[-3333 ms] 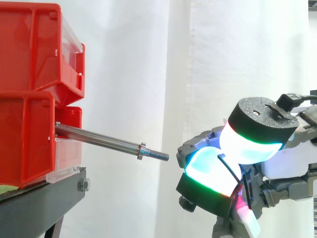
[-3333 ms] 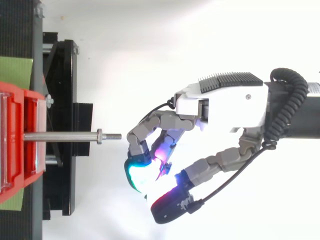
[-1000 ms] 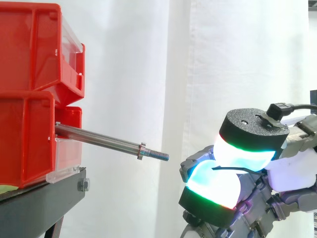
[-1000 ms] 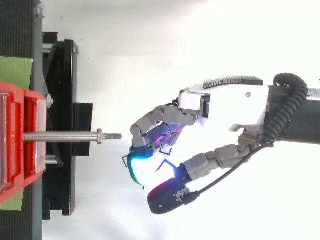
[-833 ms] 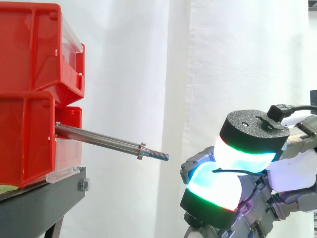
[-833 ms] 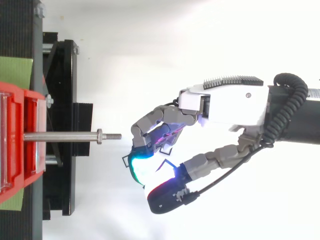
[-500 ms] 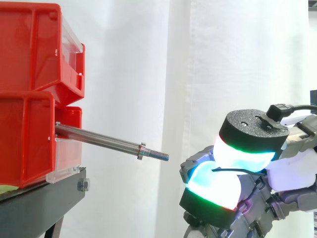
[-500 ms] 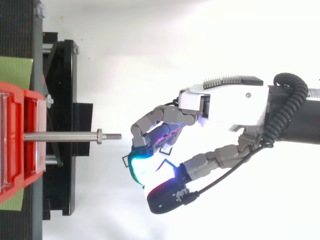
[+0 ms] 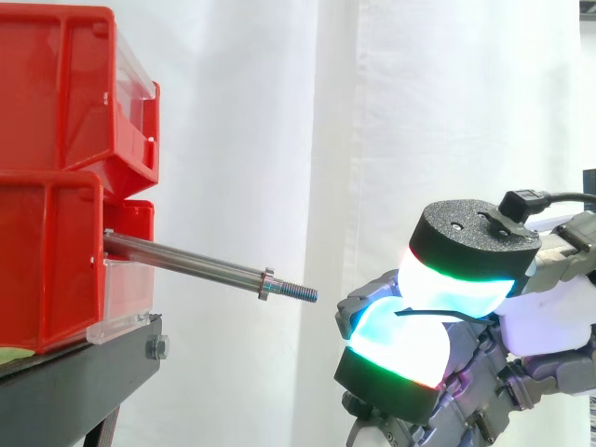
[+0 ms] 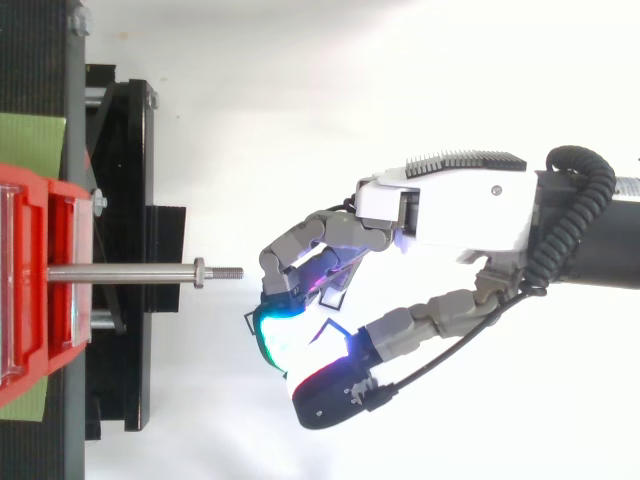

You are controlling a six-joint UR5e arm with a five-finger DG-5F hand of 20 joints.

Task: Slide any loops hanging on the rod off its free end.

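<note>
So the bare steel rod [image 9: 186,264] sticking out of the stacked red plastic bins [image 9: 56,186] has nothing hanging on it at this point. It's clean from the bin wall past the little nut [image 9: 267,283] to the threaded tip [image 9: 298,292].

The robot hand [image 10: 450,215] sits just past that free end, a bit lower than the tip and not touching it. Its fingers [image 10: 290,340] are curled in, with the glowing pads pressed against the thumb pad. There's a thin black loop [image 9: 438,315] caught in that pinch. From the side you can see it running through the seam between the 2 pads, and from above a corner of it [image 10: 248,318] pokes out by the fingertip. It's really thin, so take that with a grain of salt, but it looks like the task's loop to me.

What changed: compared with about 3 seconds ago the hand has dropped lower and backed a touch further from the rod tip, same pinch. Over the last second it has barely moved at all.

My read is that the sliding-off part is basically done. The loop is off the rod and in the hand, and nothing else is left to pull. The only loose end would be where that loop gets put down.
</note>
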